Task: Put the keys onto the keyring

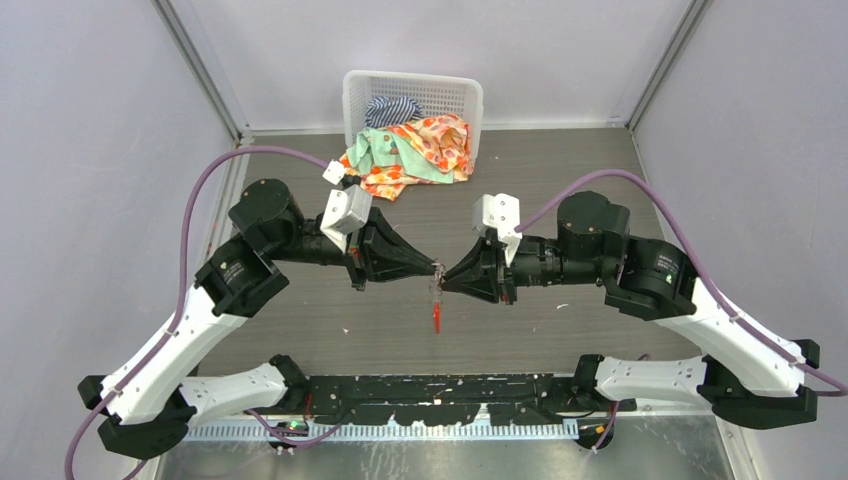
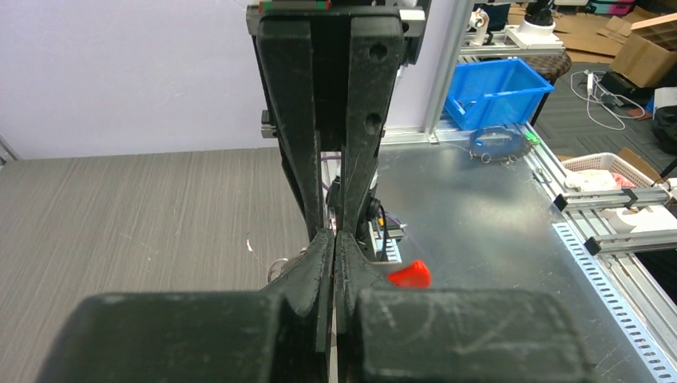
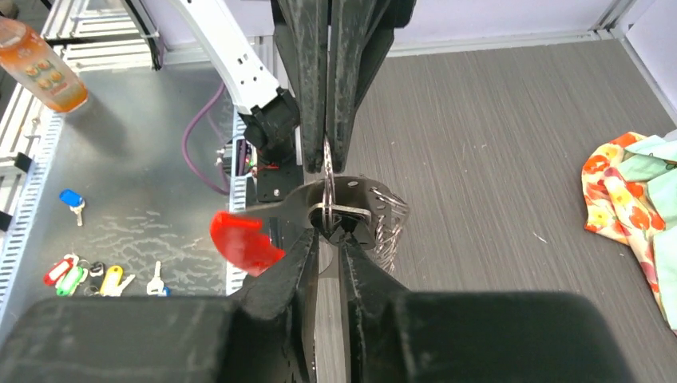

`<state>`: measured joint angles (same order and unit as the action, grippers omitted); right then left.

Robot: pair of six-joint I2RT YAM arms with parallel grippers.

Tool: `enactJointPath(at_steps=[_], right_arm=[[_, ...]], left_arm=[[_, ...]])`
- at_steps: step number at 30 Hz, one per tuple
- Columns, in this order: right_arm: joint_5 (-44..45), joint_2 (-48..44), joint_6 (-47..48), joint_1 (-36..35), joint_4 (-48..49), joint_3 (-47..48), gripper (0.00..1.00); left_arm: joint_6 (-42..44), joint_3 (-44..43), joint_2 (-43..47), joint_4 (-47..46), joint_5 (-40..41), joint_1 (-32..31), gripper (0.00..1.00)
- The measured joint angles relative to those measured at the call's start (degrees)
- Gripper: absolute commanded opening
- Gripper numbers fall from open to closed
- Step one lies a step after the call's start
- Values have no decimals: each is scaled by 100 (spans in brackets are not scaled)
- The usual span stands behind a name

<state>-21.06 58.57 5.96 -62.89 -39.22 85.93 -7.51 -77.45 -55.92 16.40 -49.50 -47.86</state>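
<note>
My two grippers meet tip to tip above the middle of the table. The left gripper [image 1: 435, 268] [image 2: 334, 236] is shut on the keyring's thin grey ring [image 3: 328, 171], which stands edge-on. A fan of small silvery pieces [image 3: 388, 222] and the long red tag [image 1: 436, 318] [image 2: 409, 274] [image 3: 239, 239] hang from it. The right gripper [image 1: 445, 277] [image 3: 329, 234] has its jaws a narrow slit apart around a flat metal piece [image 3: 348, 211] of the bunch; whether it grips is unclear. I cannot pick out the keys.
A white basket [image 1: 460, 92] stands at the back with colourful clothes [image 1: 410, 150] spilling out. Beyond the table's near edge, a metal shelf [image 3: 136, 199] carries spare coloured keys [image 3: 80, 275], an orange bottle [image 3: 38, 68] and a blue bin [image 2: 495, 88].
</note>
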Motion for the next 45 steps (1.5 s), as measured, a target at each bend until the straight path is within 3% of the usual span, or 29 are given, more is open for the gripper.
enactJointPath(at_steps=[10, 25, 29, 33, 37, 38, 41, 45], right_arm=[[293, -48, 227, 0, -363, 426, 41], [214, -72, 83, 0, 367, 361, 39], [162, 35, 13, 0, 479, 210, 30], [63, 72, -37, 0, 498, 186, 4], [-7, 74, -52, 0, 492, 186, 1], [-17, 81, -59, 0, 485, 186, 1], [-24, 129, -96, 0, 389, 197, 1], [50, 415, -155, 0, -212, 595, 1]], left_arm=[[0, 4, 7, -31, 0, 33, 0], [7, 46, 22, -31, -2, 63, 0], [11, 52, 55, -33, -2, 74, 0], [17, 76, 92, -33, -2, 85, 0], [31, 127, 140, -44, -7, 105, 0], [48, 157, 160, -55, -7, 105, 2], [282, 267, 223, -22, 0, 111, 34], [1104, 328, 258, 549, 90, 116, 45]])
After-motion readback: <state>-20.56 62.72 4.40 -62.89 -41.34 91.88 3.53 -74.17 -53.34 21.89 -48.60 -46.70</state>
